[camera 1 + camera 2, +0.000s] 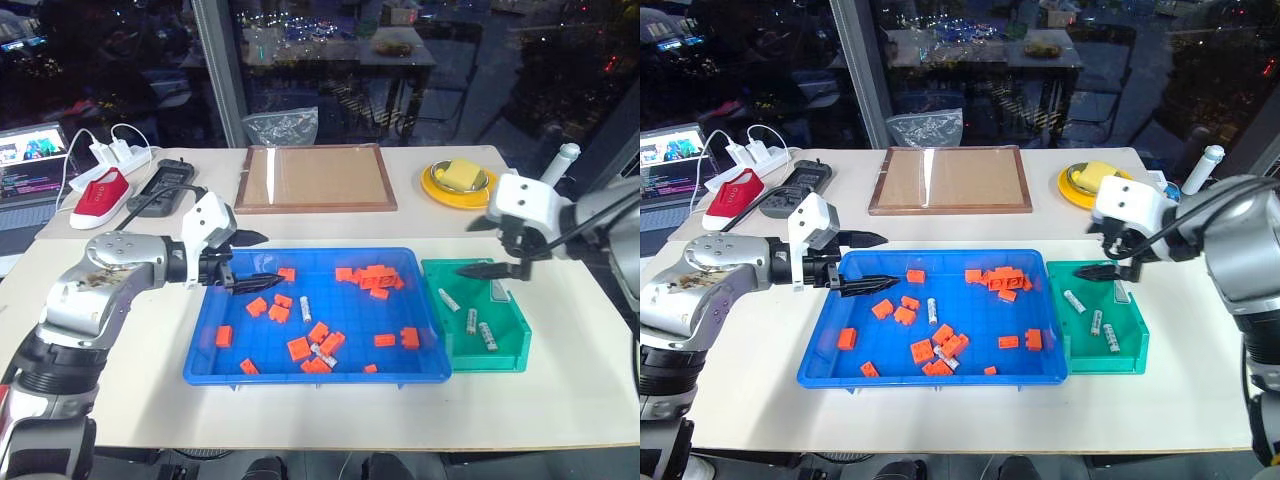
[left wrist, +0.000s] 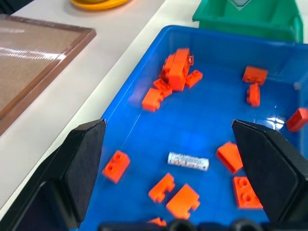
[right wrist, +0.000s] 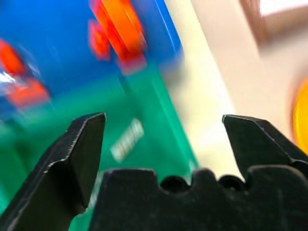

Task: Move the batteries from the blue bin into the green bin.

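Head cam: blue bin (image 1: 200, 372) centre of the surface (image 1: 560, 400), green bin (image 1: 520, 340) touching its 3 o'clock side. Three batteries (image 1: 471, 321) lie in the green bin. At least two more still in the blue bin: one near centre (image 1: 307, 307), one among the orange blocks (image 1: 300, 348) toward 6 o'clock (image 1: 328, 359). Left gripper (image 1: 262, 262) over the bin's 10 o'clock corner, fingers spread, empty. Right gripper (image 1: 496, 246) above the green bin's 12 o'clock end, fingers spread, empty. Wooden-framed board (image 1: 310, 178) at 12 o'clock, yellow plate (image 1: 440, 190) at 1 o'clock, red shoe (image 1: 100, 196) and power strip (image 1: 122, 153) at 10 o'clock.

Left wrist: fingers (image 2: 77, 168) wide apart, one battery (image 2: 188, 161) on the blue floor between them, not touched. Printing on it unreadable.

Right wrist: fingers (image 3: 72, 159) wide apart over the green bin, one battery (image 3: 127, 140) below. Blurred, no legible text.
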